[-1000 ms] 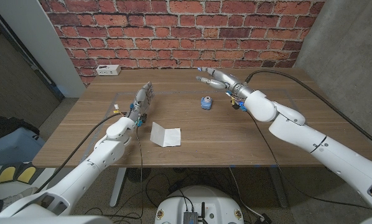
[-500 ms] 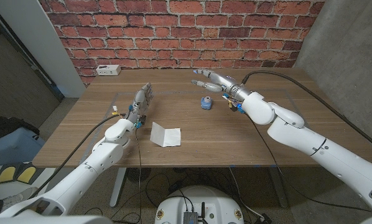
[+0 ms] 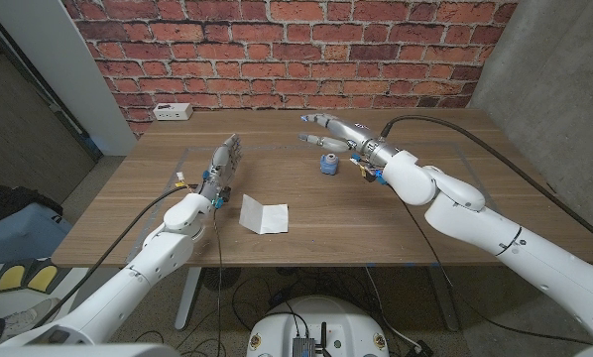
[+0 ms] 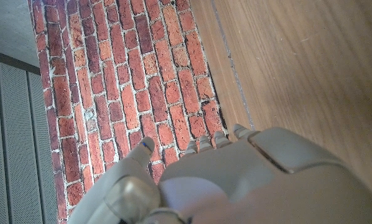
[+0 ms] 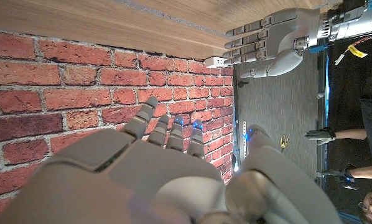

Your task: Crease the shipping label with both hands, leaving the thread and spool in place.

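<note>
Folded shipping label lying untouched on worktop. Left hand beside it, empty, fingers straight. Right hand spread and empty above blue spool.

A white shipping label lies on the wooden table, one end folded upright; the rest flat. A small blue spool of thread stands well apart behind it.

The robot is showing glossy white rounded arm shells, black cables running along both arms, small blue and yellow tags at the wrists, and grey jointed fingers on its left hand and right hand, with smooth grey plates covering their backs.
</note>
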Robot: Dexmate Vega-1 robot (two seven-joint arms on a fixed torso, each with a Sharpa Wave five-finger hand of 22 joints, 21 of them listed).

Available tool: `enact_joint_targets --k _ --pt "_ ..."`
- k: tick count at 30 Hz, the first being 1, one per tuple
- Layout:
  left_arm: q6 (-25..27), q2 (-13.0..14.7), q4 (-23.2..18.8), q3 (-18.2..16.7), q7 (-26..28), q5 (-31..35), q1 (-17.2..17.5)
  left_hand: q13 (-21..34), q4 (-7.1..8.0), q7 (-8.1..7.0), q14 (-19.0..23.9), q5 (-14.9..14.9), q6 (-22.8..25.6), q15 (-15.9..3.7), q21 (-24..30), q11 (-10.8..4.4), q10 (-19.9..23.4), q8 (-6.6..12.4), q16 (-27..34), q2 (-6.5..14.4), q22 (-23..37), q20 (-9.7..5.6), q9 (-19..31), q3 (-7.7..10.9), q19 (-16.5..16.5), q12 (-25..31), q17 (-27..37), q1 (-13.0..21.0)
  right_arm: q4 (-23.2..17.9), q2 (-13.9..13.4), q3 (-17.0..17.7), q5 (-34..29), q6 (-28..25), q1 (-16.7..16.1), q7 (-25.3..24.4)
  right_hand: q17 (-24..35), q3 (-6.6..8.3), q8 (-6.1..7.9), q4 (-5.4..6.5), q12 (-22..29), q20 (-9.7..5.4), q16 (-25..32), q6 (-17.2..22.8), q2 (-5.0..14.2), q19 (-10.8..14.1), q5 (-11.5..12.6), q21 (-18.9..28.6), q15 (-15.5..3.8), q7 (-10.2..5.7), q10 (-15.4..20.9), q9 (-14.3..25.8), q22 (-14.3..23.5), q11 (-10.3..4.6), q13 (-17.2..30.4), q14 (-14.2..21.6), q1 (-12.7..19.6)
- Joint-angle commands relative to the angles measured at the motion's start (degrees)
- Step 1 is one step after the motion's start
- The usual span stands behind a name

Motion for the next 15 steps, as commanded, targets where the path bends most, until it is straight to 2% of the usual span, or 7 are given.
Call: enact_joint_targets --k 1,15 --pt "-0.1 1.1 -2.5 -0.7 0.9 -0.1 2.4 0.1 -0.19 -0.37 -12.9 0.1 -9.1 -0.69 0.3 0.35 -11.2 0.12 0.2 2.2 0.2 0.02 0.1 -0.13 -2.7 0.1 0.2 0.3 -2.0 0.1 -0.6 -2.5 -1.0 -1.4 1.1 0.2 0.18 0.05 -0.39 -0.1 0.31 0.0 0.6 0.18 0.3 0.0 0.1 -0.43 0.01 0.4 0.0 0.1 -0.44 0.1 0.2 0.4" --pt "0.1 1.6 -3.3 -0.9 0.8 -0.3 3.3 0.1 -0.2 -0.35 -12.9 0.1 -9.1 -0.71 0.3 0.34 -11.2 0.11 0.2 2.2 0.2 0.02 0.1 -0.18 -2.7 0.1 0.2 0.3 -2.3 1.0 -2.3 -5.9 -2.3 -1.8 2.4 0.1 0.46 -0.02 -0.76 -0.2 0.21 -0.2 0.8 0.54 0.3 0.0 0.1 -0.53 -0.14 0.6 0.1 0.1 -0.59 0.1 0.1 0.9"
